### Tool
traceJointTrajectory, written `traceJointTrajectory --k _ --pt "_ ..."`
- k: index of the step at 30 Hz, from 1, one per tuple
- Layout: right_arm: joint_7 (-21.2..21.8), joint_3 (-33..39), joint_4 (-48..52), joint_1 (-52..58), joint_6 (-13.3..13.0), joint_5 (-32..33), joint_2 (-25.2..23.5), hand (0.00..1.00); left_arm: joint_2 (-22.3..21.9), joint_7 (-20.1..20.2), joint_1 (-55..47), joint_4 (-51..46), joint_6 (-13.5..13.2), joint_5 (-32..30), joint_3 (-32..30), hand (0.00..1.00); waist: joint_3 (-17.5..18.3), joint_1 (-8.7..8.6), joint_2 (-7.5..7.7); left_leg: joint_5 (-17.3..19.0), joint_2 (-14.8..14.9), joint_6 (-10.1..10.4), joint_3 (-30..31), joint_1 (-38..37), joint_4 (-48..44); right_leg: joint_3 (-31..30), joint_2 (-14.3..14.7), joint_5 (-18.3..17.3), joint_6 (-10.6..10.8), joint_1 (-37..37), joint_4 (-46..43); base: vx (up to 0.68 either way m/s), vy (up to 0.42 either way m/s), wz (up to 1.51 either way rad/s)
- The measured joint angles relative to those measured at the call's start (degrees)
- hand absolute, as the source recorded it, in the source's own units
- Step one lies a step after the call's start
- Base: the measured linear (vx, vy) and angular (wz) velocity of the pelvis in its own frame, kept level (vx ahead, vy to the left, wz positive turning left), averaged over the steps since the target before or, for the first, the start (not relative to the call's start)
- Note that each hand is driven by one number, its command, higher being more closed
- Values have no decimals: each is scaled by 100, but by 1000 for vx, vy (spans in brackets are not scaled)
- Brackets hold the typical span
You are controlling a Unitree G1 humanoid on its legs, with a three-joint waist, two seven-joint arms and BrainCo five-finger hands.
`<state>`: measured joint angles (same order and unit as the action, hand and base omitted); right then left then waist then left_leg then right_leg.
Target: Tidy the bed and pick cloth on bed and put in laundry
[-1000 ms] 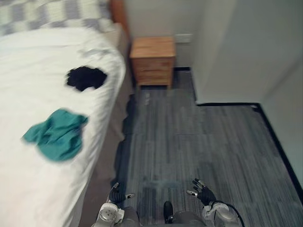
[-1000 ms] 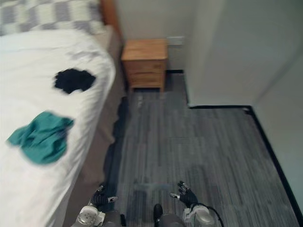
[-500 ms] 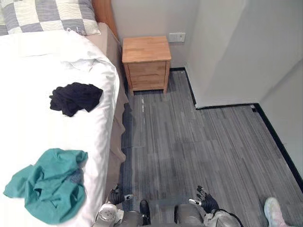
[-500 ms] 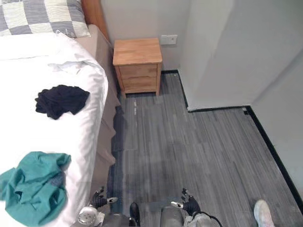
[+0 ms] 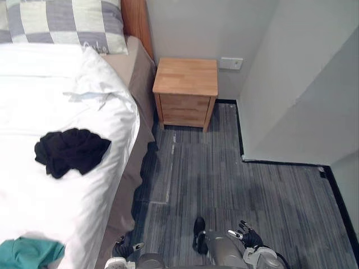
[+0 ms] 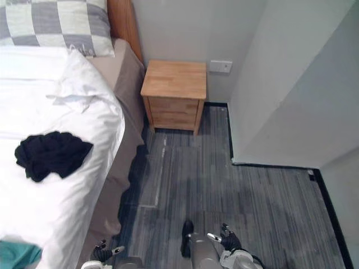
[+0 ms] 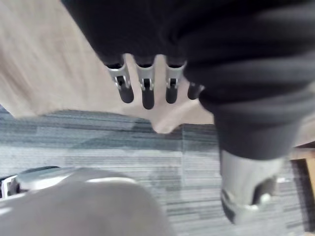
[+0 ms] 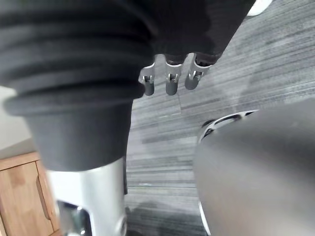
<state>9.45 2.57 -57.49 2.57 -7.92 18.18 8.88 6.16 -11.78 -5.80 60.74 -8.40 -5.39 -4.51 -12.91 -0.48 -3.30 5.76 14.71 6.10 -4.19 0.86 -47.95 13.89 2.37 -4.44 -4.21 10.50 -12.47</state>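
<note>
Your head camera has swung since the earlier frames: the whole scene has shifted, so the cloths have not moved on the bed, and the shoe that showed at the lower right is gone.

Left eye view: the black cloth (image 5: 70, 150) lies bunched on the white bed (image 5: 39, 73), near its floor-side edge. The teal cloth (image 5: 28, 253) sits at the bottom corner, cut off by the frame. The duvet is rumpled below the checked pillow (image 5: 61, 22). Your left hand (image 5: 124, 247) hangs low beside the bed's side, and your right hand (image 5: 247, 235) hangs over the grey floor, both well apart from either cloth. I judge the task barely begun: nothing is picked, the bed is untidied, and both cloths have yet to go to the laundry.

Right eye view: the same layout, with the wooden nightstand (image 6: 174, 89) against the wall past the bed.

Left wrist view: this settles what the head views leave small. The fingers (image 7: 142, 91) are straight and relaxed, holding nothing, over the bed's tan side.

Right wrist view: the fingers (image 8: 170, 81) likewise hang loose and empty above the floor, with the nightstand's drawer front at the edge.
</note>
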Motion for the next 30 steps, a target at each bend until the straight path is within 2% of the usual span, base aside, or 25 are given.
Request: traceJointTrajectory --k 1,2,4,7,8,9,10,11,12,13,14,15,16,17,18,21,22,23,24,25,26,27,28,29,30 --pt "40 -90 -98 -50 14 -49 3 0 -8 29 -21 -9 -105 27 -1 0 -11 43 -47 214 95 -47 -2 322 -676 -24 133 -15 -27 -396 322 603 -332 9" --pt "72 -163 -295 -128 18 -229 -4 0 30 81 -53 -94 -154 52 29 0 -48 100 64 557 -42 -82 -51 654 -853 -43 146 -35 -35 -872 661 480 -274 5" --pt "70 -314 -398 -249 4 -238 -4 0 33 77 -133 -232 -290 101 154 0 -27 185 46 808 -345 -111 -356 1006 -85 -28 137 -111 7 -1327 1030 405 -220 0" --pt "49 -346 -388 -255 -44 -234 3 0 31 68 -162 -298 -445 171 284 0 -28 299 43 616 -759 -66 -1161 1306 1672 110 75 -194 -38 -1698 1317 391 -121 17" --pt "8 -367 -391 -222 -55 -230 16 0 59 62 -169 -300 -477 221 418 0 -27 306 37 215 -812 -158 -2229 1318 2475 355 80 -266 -94 -1895 1481 379 -70 69" --pt "-60 -382 -392 -173 -65 -227 19 0 109 57 -170 -290 -467 221 498 0 -27 304 39 55 -808 -379 -3183 1282 2737 570 122 -360 -50 -2109 1566 396 -65 82" --pt "-80 -382 -393 -157 -69 -225 24 0 109 55 -170 -289 -465 220 538 0 -25 304 40 24 -815 -483 -3548 1257 2791 710 158 -440 24 -2227 1589 468 -66 97" --pt "-129 -382 -401 -163 -140 -230 51 0 131 55 -187 -303 -420 225 561 0 -19 309 33 102 -857 -905 -3994 1231 2761 969 256 -704 124 -2413 1475 483 -68 84" --pt "-156 -385 -406 -194 -198 -235 69 0 127 57 -210 -331 -354 239 563 0 -12 329 37 235 -877 -1386 -4036 1223 2737 1142 246 -972 152 -2372 1146 455 -64 71" --pt "-166 -387 -419 -216 -231 -235 74 0 135 59 -222 -336 -319 283 565 0 41 351 79 276 -905 -1695 -4071 1185 2755 1322 182 -1185 216 -2238 824 432 -52 28" --pt "-141 -381 -441 -293 -283 -231 77 0 156 69 -310 -256 -203 214 555 0 164 391 79 395 -974 -1806 -4029 1078 2950 1720 -86 -1563 466 -1791 -675 339 -9 19" --pt "-138 -355 -442 -342 -321 -228 71 0 166 74 -280 -211 -181 165 518 0 145 385 159 448 -1070 -1768 -3892 987 3029 1719 -330 -1605 534 -1504 -1504 444 12 58" --pt "-101 -273 -445 -417 -392 -233 37 0 284 70 -256 -150 -168 32 557 0 138 299 307 413 -1327 -1722 -3552 766 3287 1599 -910 -1300 776 -881 -3213 348 40 86" --pt "-89 -258 -460 -393 -420 -238 22 0 322 66 -252 -147 -179 20 578 0 130 244 345 395 -1419 -1692 -3377 653 3364 1530 -1110 -1316 749 -688 -3718 533 7 178" --pt "-66 -228 -453 -235 -513 -242 14 0 385 61 -254 -155 -209 -21 757 0 117 156 333 361 -1560 -1601 -2801 204 3614 1250 -1338 -1540 844 -521 -4062 560 -53 209" --pt "-57 -281 -167 -138 -705 -177 -40 0 412 69 -225 -170 -243 -17 894 0 83 46 232 244 -1512 -1373 -1815 -302 3982 586 -1334 -1633 940 -358 -2976 493 -193 193" --pt "-114 -289 183 -51 -818 -107 -70 0 423 87 -160 -178 -281 5 913 0 98 46 203 220 -1401 -1225 -1339 -306 4069 87 -1233 -1525 1041 -181 -2042 419 -330 196" --pt "-255 -289 702 -38 -894 41 -116 0 457 111 -82 -181 -342 112 953 0 96 50 203 261 -1283 -1039 -821 -253 4091 -703 -1087 -1147 1150 -25 -1063 242 -257 178" --pt "-308 -289 847 -23 -919 68 -128 0 468 131 -67 -180 -356 136 958 0 95 47 205 286 -1258 -995 -704 -239 4080 -900 -1058 -1036 1187 -6 -856 230 -283 164" --pt "-514 -293 1328 77 -959 221 -188 0 532 216 -53 -179 -384 223 989 0 88 34 226 387 -1176 -861 -323 -214 3983 -1535 -996 -697 1298 20 -322 244 -336 126" --pt "-688 -295 1643 130 -968 261 -232 0 593 234 -62 -183 -391 228 993 0 82 27 258 490 -1114 -699 -108 -229 3854 -1856 -977 -465 1419 22 -139 347 -478 151" --pt "-928 -293 2031 175 -968 274 -267 0 682 244 -183 -226 -391 323 974 0 88 49 416 643 -1056 -450 125 -302 3625 -2113 -964 -166 1405 -52 -42 416 -626 141" --pt "-1141 -249 2496 178 -968 266 -271 0 908 209 -511 -504 -430 568 795 0 264 72 811 926 -1164 -124 333 -285 3323 -2161 -1112 391 1224 -57 -37 431 -688 118" --pt "-1211 -131 2594 78 -983 261 -143 0 827 198 -505 -442 -422 635 714 0 237 57 744 1037 -1034 -44 427 -287 3172 -1969 -1030 130 1098 -64 -250 320 -569 91" --pt "-1306 123 2709 -78 -974 263 5 0 724 196 -528 -529 -438 781 653 0 248 81 544 1035 -788 68 437 -213 3010 -1733 -880 94 1066 -125 -317 282 -481 78"
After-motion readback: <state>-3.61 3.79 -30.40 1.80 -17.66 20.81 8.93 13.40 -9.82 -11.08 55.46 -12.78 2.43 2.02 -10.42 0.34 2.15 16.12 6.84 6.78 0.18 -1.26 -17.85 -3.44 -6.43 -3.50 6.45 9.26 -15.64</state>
